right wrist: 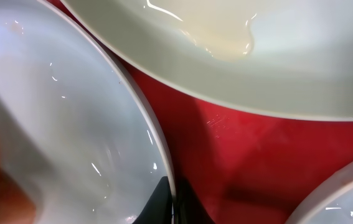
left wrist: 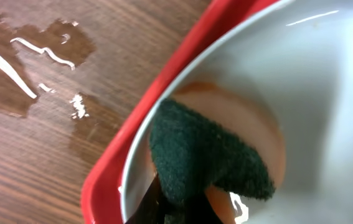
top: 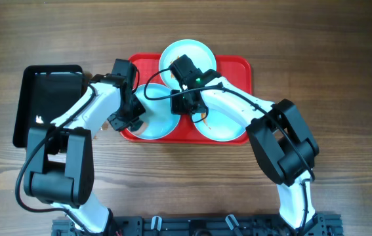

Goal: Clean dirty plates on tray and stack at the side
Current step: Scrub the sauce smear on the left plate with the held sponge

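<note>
Both hands on one plate (top: 159,128) in the tray (top: 238,67).
The left hand (top: 132,119) is closed on a green pad (left wrist: 207,155), which is pressed onto an orange smear in the near-left plate. The right hand (top: 183,108) is closed too, pinching that plate's rim. Three plates lie in the one red tray on the tabletop (top: 330,52): near-left, near-right (top: 224,128) and rear (top: 189,47). One black tray (top: 48,98) lies to the left, and water (left wrist: 14,68) pools beside the red rim. The arms hide part of each plate. The fingertips show at the bottom of both wrist views.
</note>
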You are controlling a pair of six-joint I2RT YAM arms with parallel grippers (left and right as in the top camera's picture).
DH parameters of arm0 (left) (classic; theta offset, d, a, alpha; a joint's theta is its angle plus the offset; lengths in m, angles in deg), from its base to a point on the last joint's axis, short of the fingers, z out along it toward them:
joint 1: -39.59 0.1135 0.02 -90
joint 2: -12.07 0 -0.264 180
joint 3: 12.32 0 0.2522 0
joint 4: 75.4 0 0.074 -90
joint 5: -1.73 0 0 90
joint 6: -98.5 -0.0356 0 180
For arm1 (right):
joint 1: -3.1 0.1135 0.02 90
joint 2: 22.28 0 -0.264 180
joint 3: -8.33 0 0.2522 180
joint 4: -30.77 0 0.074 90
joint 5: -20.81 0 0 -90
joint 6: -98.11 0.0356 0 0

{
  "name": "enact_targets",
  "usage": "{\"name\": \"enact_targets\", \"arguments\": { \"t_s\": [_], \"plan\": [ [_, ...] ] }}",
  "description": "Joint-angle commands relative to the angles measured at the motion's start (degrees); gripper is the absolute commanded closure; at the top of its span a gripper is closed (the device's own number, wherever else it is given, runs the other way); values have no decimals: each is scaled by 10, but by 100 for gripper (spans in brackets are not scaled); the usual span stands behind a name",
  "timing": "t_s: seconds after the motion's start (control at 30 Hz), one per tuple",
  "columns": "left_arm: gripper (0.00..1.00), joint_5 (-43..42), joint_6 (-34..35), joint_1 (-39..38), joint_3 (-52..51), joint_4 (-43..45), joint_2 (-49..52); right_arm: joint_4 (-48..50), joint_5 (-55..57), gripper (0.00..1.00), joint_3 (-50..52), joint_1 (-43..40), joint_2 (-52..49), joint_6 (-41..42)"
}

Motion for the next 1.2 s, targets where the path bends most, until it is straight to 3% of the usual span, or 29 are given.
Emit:
{"name": "enact_targets", "arguments": {
  "t_s": [0.0, 0.33, 0.47, 1.17],
  "plan": [
    [96, 29, 23, 2, -15, -16, -19, -3, 30, 96, 13, -3, -12, 2],
    [96, 26, 19, -3, -15, 4, -46, -3, 32, 96, 13, -3, -12, 2],
    [96, -6, -29, -17, -15, 45, -46, -3, 32, 96, 13, -3, -12, 2],
    [96, -15, -25, -65, -38, 186, -35, -3, 32, 96, 13, -3, -12, 2]
  ]
}}
